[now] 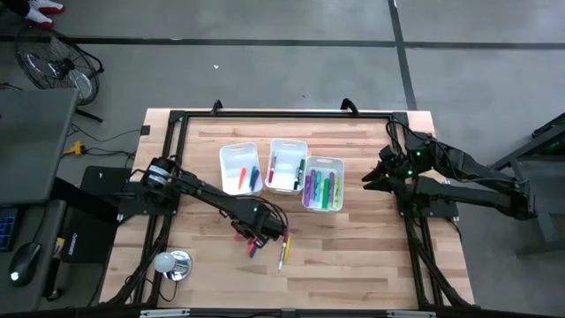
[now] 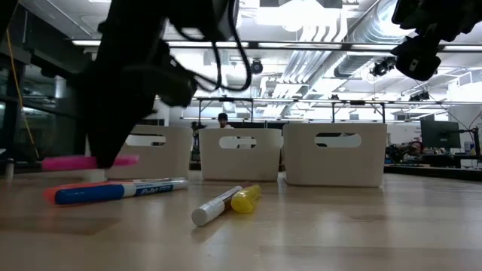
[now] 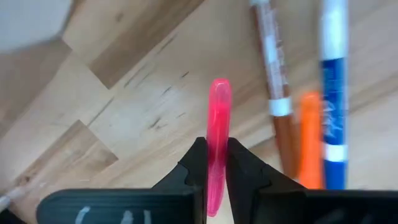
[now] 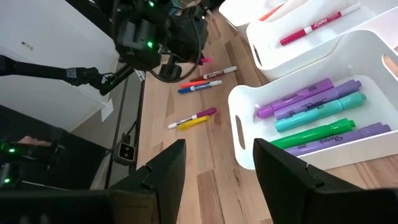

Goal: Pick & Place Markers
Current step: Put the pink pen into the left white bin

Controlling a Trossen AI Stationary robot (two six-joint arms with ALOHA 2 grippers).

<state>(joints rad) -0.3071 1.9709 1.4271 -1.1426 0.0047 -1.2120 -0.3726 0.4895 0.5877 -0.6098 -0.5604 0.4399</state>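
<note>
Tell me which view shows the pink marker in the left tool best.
The left wrist view: the pink marker fills the frame, pinched by the left tool. The low view shows it side-on; the high and right wrist views barely show it.

Wooden table (image 1: pixel 371 256), three white bins (image 1: pixel 280 164) side by side, loose markers (image 1: pixel 283 253) in front.

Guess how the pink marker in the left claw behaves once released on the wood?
Pink marker looks rigid: it juts straight from the left claw, no sag. Round barrel, so it may roll on the flat table. Probably light; a narrow pinch holds it.
</note>
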